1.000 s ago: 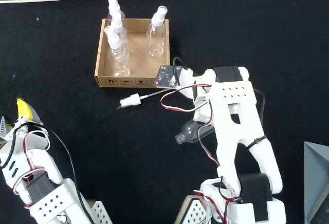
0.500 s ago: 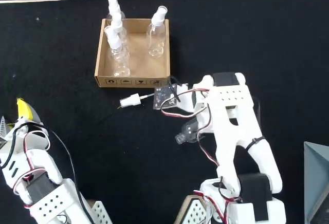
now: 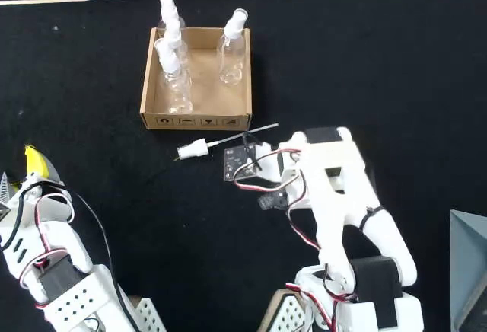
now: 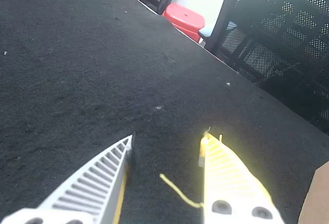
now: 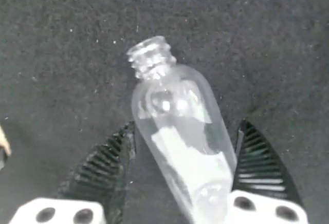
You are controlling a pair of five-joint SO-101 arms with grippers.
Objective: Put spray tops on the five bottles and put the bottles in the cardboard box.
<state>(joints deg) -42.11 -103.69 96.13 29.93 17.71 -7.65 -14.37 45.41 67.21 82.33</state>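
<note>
One black cloth (image 3: 396, 65) covers the whole table. Past its far edge, ahead of the left gripper (image 4: 167, 137), stand red stools (image 4: 182, 16) and a black mesh panel (image 4: 277, 34). That gripper's jaws are moderately spread over bare cloth.

The uncapped bottle (image 5: 177, 136) is clear plastic with a threaded neck. It lies on its side on the cloth, between the fingers of the right gripper (image 5: 186, 127), its neck pointing away from the wrist. Those jaws stand wide, one on each side of the bottle's body (whether either one touches it I cannot tell).

A loose spray top (image 3: 194, 149), white with a long thin dip tube, lies on the cloth just beyond the right gripper, between it and the cardboard box (image 3: 196, 121). The box is shallow and open-topped, and sits farther out from that gripper. At least three capped bottles (image 3: 232, 54), clear with white spray tops, stand upright in it.
</note>
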